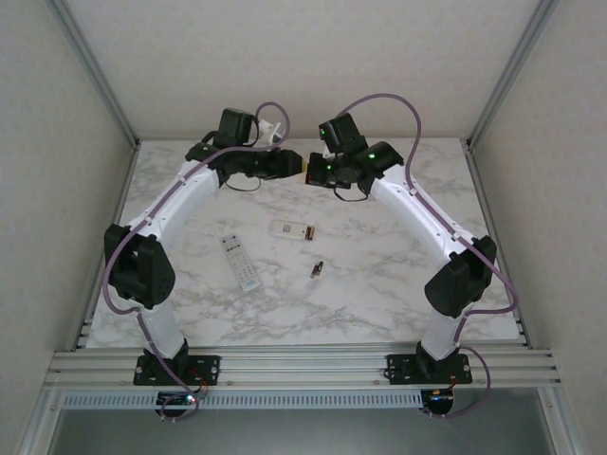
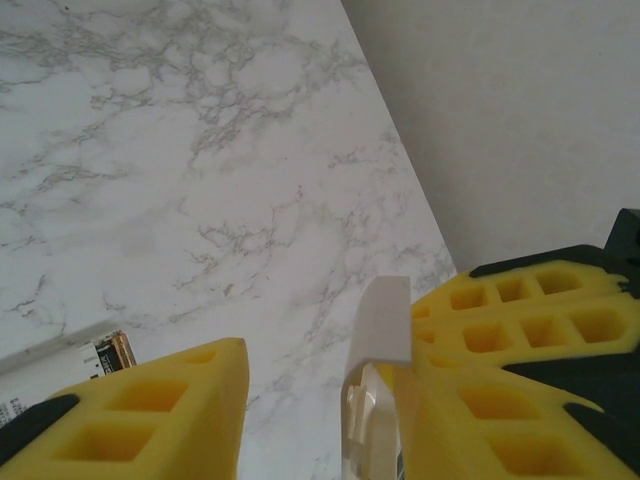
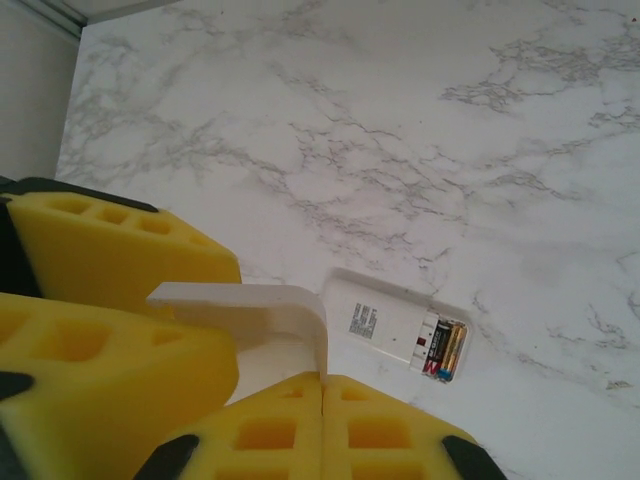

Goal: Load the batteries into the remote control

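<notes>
The small white remote control (image 1: 289, 228) (image 3: 385, 322) lies face down mid-table, and batteries (image 3: 445, 348) sit in its open compartment. One loose battery (image 1: 317, 269) lies in front of its right end. Above the table's back, my right gripper (image 3: 322, 385) (image 1: 311, 171) is shut on the bent end of the white battery cover (image 3: 250, 300). My left gripper (image 2: 325, 360) (image 1: 296, 163) is partly open round the cover's other end. Its fingers (image 3: 120, 250) flank the cover (image 2: 382, 325), which lies against one finger, with a gap to the other fingertip.
A longer white remote (image 1: 240, 261) lies left of the small one. Grey walls and metal posts close in the marble table (image 1: 408, 284) at the back and both sides.
</notes>
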`<state>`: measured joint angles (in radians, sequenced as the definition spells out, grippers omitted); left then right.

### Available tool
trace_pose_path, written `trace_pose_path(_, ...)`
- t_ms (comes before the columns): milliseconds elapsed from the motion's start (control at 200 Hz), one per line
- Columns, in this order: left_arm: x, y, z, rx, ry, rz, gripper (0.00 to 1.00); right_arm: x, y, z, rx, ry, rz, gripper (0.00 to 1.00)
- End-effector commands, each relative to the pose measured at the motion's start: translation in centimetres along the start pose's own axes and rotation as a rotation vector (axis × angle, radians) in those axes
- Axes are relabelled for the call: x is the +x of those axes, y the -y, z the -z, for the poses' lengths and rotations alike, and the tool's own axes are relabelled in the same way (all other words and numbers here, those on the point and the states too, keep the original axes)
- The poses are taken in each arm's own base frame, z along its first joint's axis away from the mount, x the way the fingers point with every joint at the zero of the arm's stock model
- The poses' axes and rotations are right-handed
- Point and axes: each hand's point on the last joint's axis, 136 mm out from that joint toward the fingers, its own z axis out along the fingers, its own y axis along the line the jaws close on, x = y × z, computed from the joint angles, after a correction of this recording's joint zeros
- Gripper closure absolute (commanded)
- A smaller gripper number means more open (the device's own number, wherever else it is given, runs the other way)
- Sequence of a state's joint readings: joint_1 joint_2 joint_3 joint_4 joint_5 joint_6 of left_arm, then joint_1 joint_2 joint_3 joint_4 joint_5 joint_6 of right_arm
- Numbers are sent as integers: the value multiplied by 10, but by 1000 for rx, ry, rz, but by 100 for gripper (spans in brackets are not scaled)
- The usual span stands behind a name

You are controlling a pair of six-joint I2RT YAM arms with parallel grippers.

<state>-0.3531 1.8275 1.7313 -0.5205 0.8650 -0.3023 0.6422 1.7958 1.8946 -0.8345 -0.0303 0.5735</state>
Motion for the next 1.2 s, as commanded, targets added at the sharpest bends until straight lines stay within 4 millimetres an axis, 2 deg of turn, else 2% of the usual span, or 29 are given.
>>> trace_pose_path(0, 0, 18, 4, 51, -13, -56, 62, -2, -8, 1, -19, -2, -14, 97)
trace_pose_path(365, 6, 29, 2, 94, -39, -115, 83, -1, -15, 3, -57, -10, -13, 95)
trace_pose_path(471, 3, 28, 3, 72, -27, -167, 92, -5, -16, 12, -61, 9, -6, 86)
trace_pose_path(631, -5, 24, 8, 8, 10, -308, 93, -15, -9, 45, -99, 35, -19, 70)
trace_pose_path(701, -4, 27, 10, 6, 21, -415, 89, -20, 5, 66, -109, 53, -51, 68)
trace_pose_path(781, 7, 31, 8, -69, 28, -657, 85, -23, 28, 91, -92, 106, -87, 66)
trace_pose_path(916, 33, 31, -4, -251, 72, -1114, 94, -21, 84, 126, 33, 238, -152, 61)
trace_pose_path(1046, 54, 33, -28, -283, 115, -1408, 98, -10, 124, 147, 134, 332, -224, 58)
trace_pose_path(1126, 55, 29, -51, -325, 110, -1476, 98, -3, 135, 155, 157, 367, -244, 56)
trace_pose_path(1197, 56, 20, -76, -375, 64, -1514, 98, 3, 145, 158, 188, 380, -281, 49)
